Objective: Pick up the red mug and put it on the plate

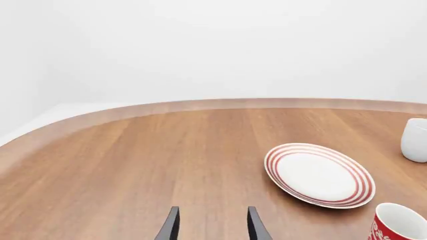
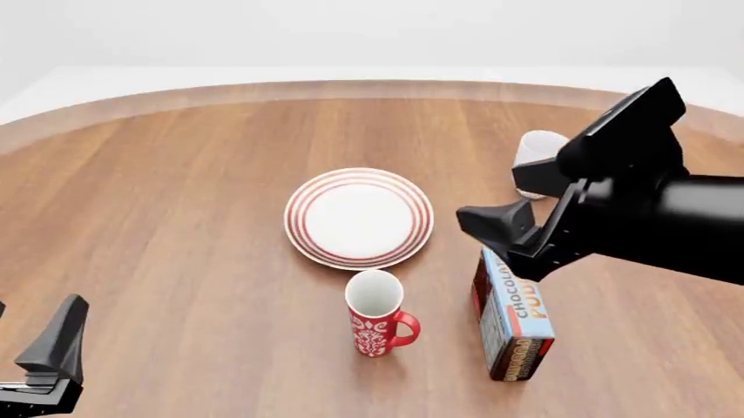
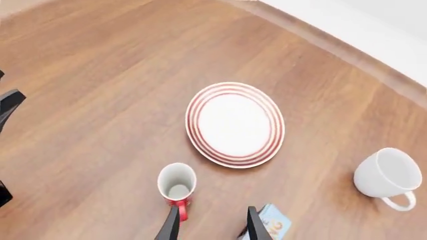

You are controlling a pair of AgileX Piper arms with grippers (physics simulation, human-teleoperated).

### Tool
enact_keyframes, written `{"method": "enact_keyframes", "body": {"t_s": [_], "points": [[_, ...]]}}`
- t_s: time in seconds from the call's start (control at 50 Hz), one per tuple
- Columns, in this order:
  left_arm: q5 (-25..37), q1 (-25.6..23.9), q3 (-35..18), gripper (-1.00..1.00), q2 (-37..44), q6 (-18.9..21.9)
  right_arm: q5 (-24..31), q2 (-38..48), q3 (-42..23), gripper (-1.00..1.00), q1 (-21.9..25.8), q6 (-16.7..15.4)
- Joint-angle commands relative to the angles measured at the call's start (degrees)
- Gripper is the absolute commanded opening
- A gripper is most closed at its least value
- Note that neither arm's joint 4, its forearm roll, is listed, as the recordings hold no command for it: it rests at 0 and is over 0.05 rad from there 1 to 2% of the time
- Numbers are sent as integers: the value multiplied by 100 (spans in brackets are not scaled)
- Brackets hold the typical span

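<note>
R gripper (image 3: 212, 224) open, empty, above pudding box, right of tall red patterned mug (image 2: 375, 313); move left over mug, descend, grip rim opp. handle, then onto red-ringed white plate (image 2: 358, 218) just behind.

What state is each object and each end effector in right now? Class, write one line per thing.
red mug: upright, empty, standing on the table just short of the plate, not gripped.
plate: flat on the table, nothing on it.
white mug: upside down on the table, empty.
pudding box: lying on its side beside the red mug.
left end effector: open, holding nothing.
right end effector: open, above the pudding box, holding nothing.
</note>
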Motion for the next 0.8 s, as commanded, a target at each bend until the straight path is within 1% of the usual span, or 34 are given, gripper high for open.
{"method": "enact_keyframes", "body": {"t_s": [0.02,0.12,0.14,0.24,0.4,0.52,0.64,0.72,0.8], "points": [[0,0,0,100,0,0,7,257,46,100,110,43],[0,0,0,100,0,0,-75,350,138,100,225,116],[0,0,0,100,0,0,-103,350,135,100,264,223],[0,0,0,100,0,0,-162,471,157,100,352,237],[0,0,0,100,0,0,-109,758,76,100,550,394],[0,0,0,100,0,0,-148,875,218,100,656,491],[0,0,0,100,0,0,-95,936,253,100,695,532],[0,0,0,100,0,0,-84,952,290,100,801,633],[0,0,0,100,0,0,-84,1001,270,100,792,634]]}}
